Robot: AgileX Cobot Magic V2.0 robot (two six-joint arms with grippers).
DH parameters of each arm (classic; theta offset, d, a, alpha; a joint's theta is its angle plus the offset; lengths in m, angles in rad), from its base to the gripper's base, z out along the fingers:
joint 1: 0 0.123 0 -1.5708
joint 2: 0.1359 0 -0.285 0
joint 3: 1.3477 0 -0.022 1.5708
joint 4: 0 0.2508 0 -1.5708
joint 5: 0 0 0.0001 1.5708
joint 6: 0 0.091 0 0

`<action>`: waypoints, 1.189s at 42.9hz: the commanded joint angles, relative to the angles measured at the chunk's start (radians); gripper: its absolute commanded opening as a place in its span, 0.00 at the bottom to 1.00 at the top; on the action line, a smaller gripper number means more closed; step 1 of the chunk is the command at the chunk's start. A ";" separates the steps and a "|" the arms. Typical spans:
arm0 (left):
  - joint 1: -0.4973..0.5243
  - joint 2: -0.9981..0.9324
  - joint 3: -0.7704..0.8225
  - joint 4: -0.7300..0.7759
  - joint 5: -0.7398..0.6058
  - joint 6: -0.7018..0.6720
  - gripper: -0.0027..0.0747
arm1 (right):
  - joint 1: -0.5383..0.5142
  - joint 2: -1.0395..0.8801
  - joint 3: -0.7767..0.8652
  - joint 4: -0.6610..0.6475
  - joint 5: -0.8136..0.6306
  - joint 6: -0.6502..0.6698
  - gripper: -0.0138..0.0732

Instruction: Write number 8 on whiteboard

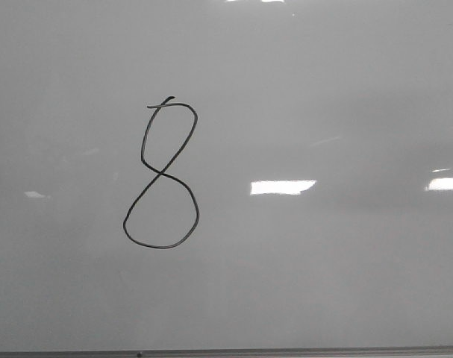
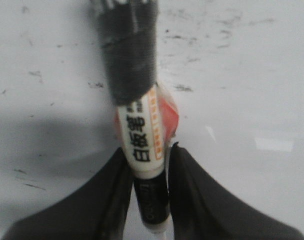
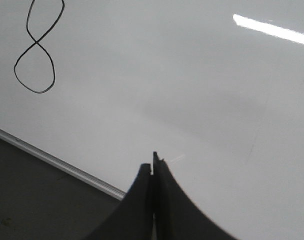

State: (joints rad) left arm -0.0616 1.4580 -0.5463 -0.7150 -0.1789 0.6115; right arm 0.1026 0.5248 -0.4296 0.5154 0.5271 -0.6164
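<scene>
The number 8 is drawn in thin black line on the whiteboard, left of centre in the front view, with a small tail at its top. It also shows in the right wrist view. No gripper appears in the front view. My left gripper is shut on a marker pen with a white label, black lettering and a dark taped upper part, held over the whiteboard. My right gripper is shut and empty, above the whiteboard near its edge.
A thin grey edge strip runs along the board's near edge, also seen in the right wrist view, with a dark surface beyond it. Bright glare patches lie on the board. Faint smudges mark the board.
</scene>
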 commanded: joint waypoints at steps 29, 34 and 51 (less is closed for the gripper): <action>0.015 -0.130 -0.022 -0.002 -0.022 0.004 0.61 | -0.003 0.001 -0.024 0.025 -0.061 0.001 0.08; 0.028 -0.239 -0.011 0.002 -0.005 0.006 0.61 | -0.003 0.001 -0.024 0.025 -0.060 0.001 0.08; 0.030 -0.669 0.013 0.006 0.214 0.027 0.28 | -0.003 0.001 -0.024 0.025 -0.059 0.001 0.08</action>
State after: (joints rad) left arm -0.0334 0.8651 -0.5217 -0.7092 0.0372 0.6381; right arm 0.1026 0.5248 -0.4296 0.5154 0.5271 -0.6145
